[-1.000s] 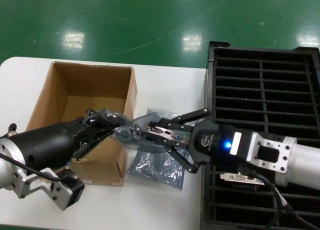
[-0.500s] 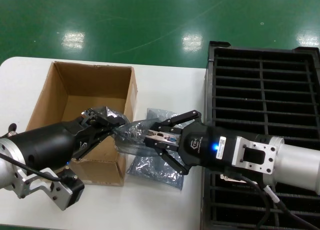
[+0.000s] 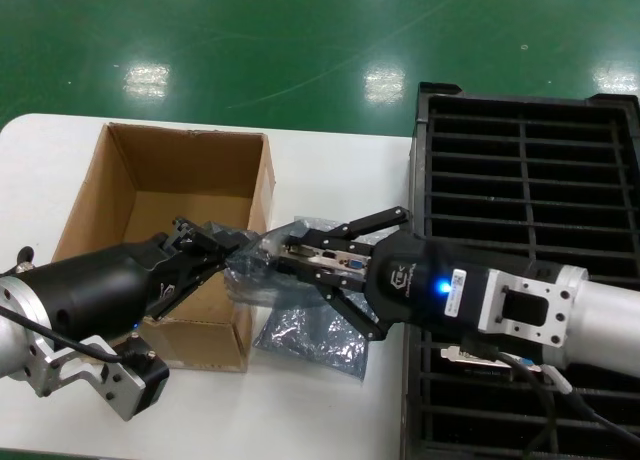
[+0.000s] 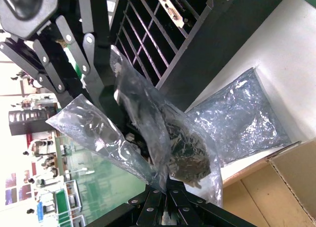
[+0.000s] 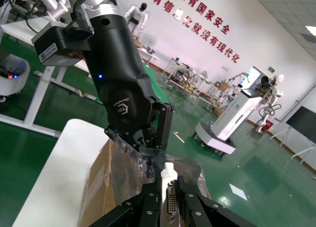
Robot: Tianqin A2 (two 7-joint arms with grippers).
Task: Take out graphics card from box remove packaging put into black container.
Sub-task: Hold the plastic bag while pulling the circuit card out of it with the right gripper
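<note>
The graphics card (image 3: 318, 262) is out of the box (image 3: 160, 242), held midair between both arms. The left gripper (image 3: 225, 255) pinches the packaging (image 3: 255, 270); the right gripper (image 3: 305, 263) fingers clamp the card's bracket. Unbagging is underway; slotting into the black container (image 3: 525, 180) remains.

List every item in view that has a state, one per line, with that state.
left gripper: shut on the packaging's end.
right gripper: shut on the graphics card's bracket.
graphics card: partly out of the bag, held in mid-air.
packaging: stretched between both grippers.
box: open, nothing seen inside.
black container: one card slotted, near end.
empty bag: flat on table.
</note>
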